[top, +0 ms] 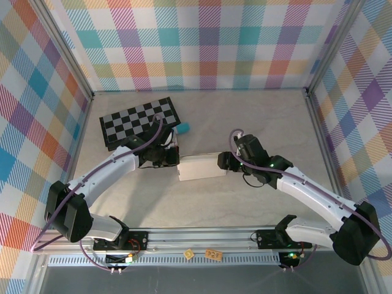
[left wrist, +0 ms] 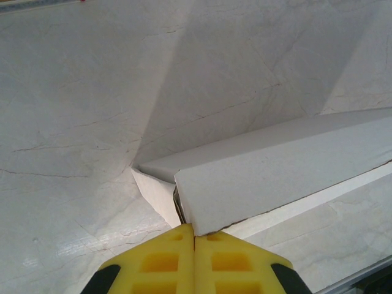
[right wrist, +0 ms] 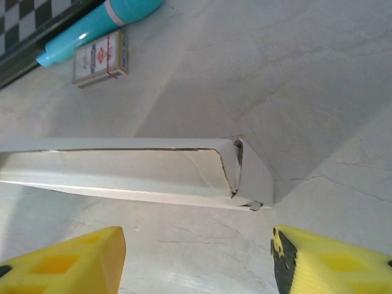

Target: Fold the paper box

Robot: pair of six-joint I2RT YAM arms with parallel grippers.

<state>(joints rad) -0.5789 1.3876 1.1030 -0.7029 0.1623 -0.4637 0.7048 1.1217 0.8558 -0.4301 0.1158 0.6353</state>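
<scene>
The paper box (top: 201, 166) lies on the table's middle as a shallow white closed shape, between my two grippers. My left gripper (top: 174, 160) is at its left end. In the left wrist view its yellow fingers (left wrist: 160, 260) are shut together, their tips (left wrist: 194, 228) touching the near corner of the box (left wrist: 275, 171), where a side flap (left wrist: 156, 193) splays out. My right gripper (top: 225, 163) is at the box's right end. It stands open (right wrist: 196, 263), a little back from the box (right wrist: 122, 171), with nothing between its fingers (right wrist: 79, 260). The box's end flap (right wrist: 254, 174) is splayed out from the end.
A black-and-grey checkerboard (top: 141, 120) lies behind the left gripper. A teal marker (right wrist: 98, 24) and a small printed card (right wrist: 100, 58) lie beside the board. Plaid walls enclose the table. An aluminium rail (top: 202, 236) runs along the near edge.
</scene>
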